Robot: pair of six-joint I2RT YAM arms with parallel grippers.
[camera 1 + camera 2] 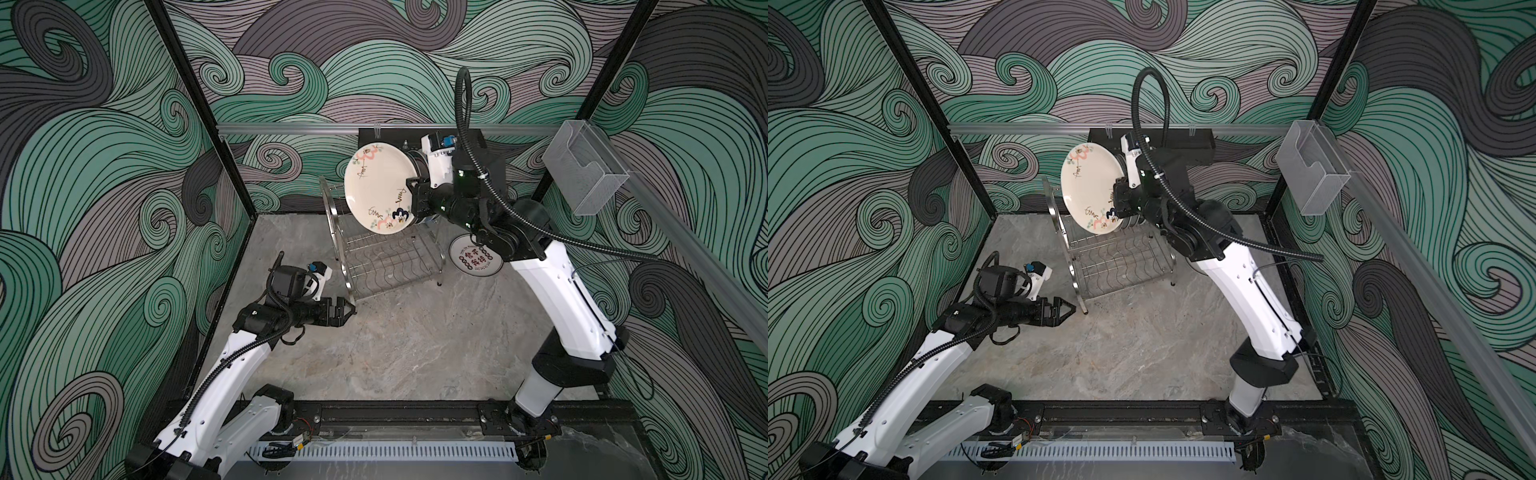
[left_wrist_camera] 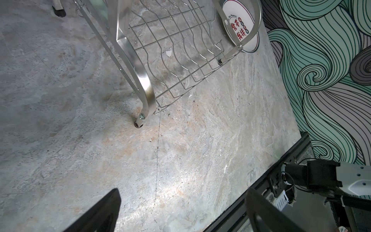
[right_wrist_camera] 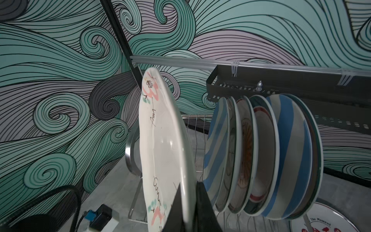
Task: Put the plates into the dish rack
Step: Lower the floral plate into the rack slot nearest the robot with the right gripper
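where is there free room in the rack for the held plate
Upper tier: bare slots between the dish rack's arched frame and the nearest striped plate, where the right gripper holds the cream plate; crowded with racked plates beyond. Lower tier: bare wire.

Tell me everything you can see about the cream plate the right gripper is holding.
The cream plate is round, glossy and ceramic-looking, with small pink flowers, teal sprigs and dark scribbles near its rim. The right gripper is shut on its rim, holding it on edge, slightly tilted, over the free end of the dish rack upper tier. A gap separates it from the row of plates standing there. Whether its lower rim touches the rack cannot be told.
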